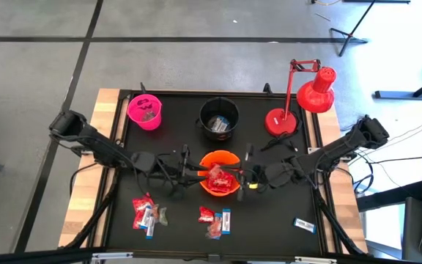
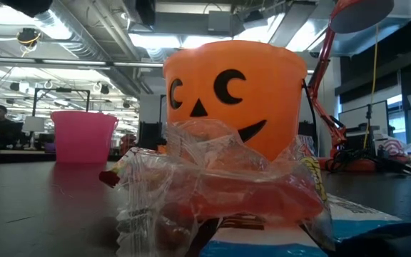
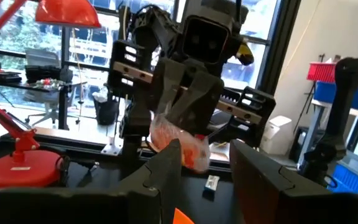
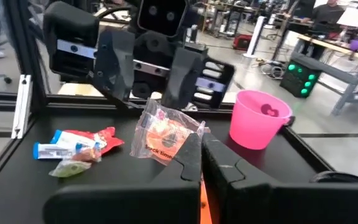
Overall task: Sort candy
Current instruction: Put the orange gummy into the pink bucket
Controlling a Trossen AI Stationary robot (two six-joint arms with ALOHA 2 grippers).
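Two grippers are meeting over the orange bucket (image 1: 204, 166) at the middle of the table, and from above you are losing most of the held packet (image 1: 218, 177) among their dark fingers and the red sweets in the bucket. At table height, a crumpled clear wrapper (image 2: 212, 178) lying close to the lens is hiding the bucket's lower half, and neither gripper is showing there.

Your right gripper (image 4: 201, 157) is pinching the packet (image 4: 166, 134) with its fingers closed tight on one edge. Your left gripper (image 3: 205, 174) is facing it with its fingers standing apart, gripping nothing; from its own camera the packet (image 3: 180, 142) is hanging beyond them.

From the right wrist, the packet is turning its broad face toward the camera, tilted and crinkled. It is looking nearly as wide as it is tall, so you are getting no clear long axis. It is showing clear film over an orange-red filling, with dark print too small to read.

From the bucket, loose candy is lying at eight o'clock (image 1: 145, 213) and six o'clock (image 1: 215, 218), with a lone blue-and-white bar (image 1: 304, 225) at four.
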